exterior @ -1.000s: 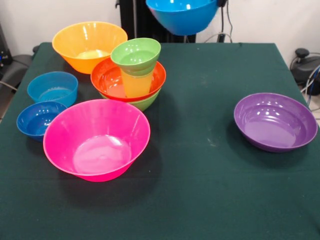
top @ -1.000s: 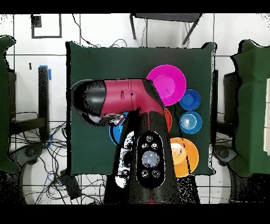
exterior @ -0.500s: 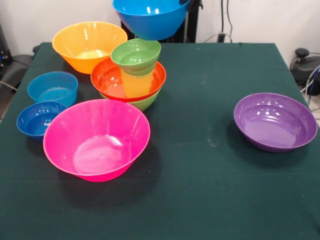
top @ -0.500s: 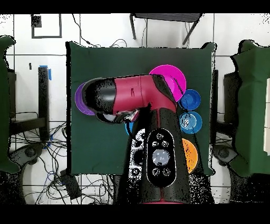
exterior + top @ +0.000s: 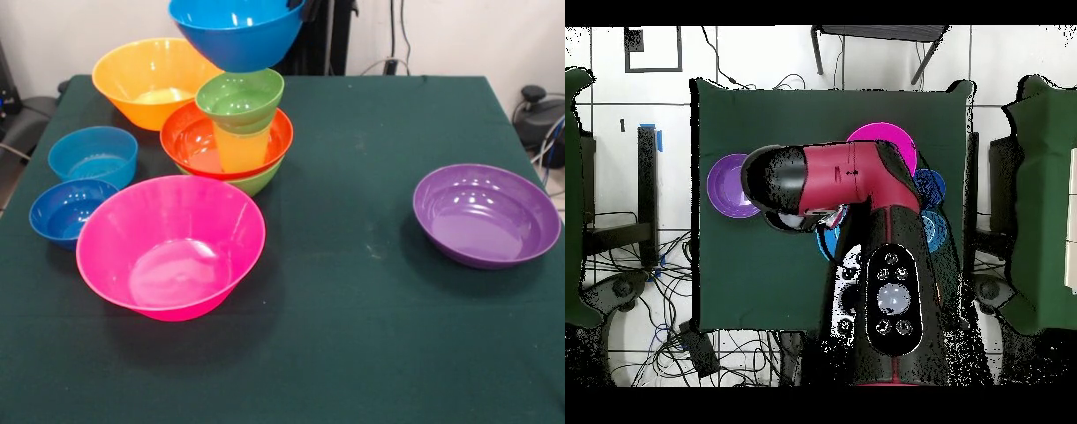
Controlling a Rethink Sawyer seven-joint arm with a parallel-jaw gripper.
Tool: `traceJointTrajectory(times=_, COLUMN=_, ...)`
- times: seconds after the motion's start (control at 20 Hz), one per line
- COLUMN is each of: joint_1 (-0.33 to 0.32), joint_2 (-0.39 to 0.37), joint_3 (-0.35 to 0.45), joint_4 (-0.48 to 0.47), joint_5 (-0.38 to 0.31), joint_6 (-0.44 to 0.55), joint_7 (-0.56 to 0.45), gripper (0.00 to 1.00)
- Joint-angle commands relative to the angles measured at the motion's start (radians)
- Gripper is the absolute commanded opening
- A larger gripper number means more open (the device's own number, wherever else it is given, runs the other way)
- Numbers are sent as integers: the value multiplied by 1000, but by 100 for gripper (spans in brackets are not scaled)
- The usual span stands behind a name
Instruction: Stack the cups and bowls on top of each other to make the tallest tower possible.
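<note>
The tower stands at the back left of the table: a medium green bowl at the bottom, then a red-orange bowl, the yellow cup and a small green bowl on top. A blue bowl hangs upright just above the small green bowl, slightly to its left. My gripper is shut on its right rim at the top edge of the front view. From overhead the red arm hides the gripper and the tower.
An orange bowl sits behind the tower. Beside the tower are a light-blue bowl and a dark blue bowl. The large pink bowl is in front. A purple bowl stands alone on the right.
The arm has carried the blue bowl leftward in the front view and a little lower, from beside the tower to over its top. The bowls on the table have not moved.
</note>
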Motion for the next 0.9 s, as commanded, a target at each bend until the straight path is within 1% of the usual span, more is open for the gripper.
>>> traceJointTrajectory(times=0.05, joint_1=-13, joint_2=8, joint_3=84, joint_4=7, joint_5=-95, joint_6=-8, joint_7=-248, gripper=0)
traceJointTrajectory(times=0.4, joint_1=-23, joint_2=18, joint_3=87, joint_4=33, joint_5=-93, joint_6=-71, joint_7=-236, gripper=0)
traceJointTrajectory(times=0.7, joint_1=-16, joint_2=30, joint_3=90, joint_4=23, joint_5=-94, joint_6=-89, joint_7=-216, gripper=0)
traceJointTrajectory(times=0.9, joint_1=-11, joint_2=36, joint_3=86, joint_4=17, joint_5=-107, joint_6=-114, joint_7=-201, gripper=0)
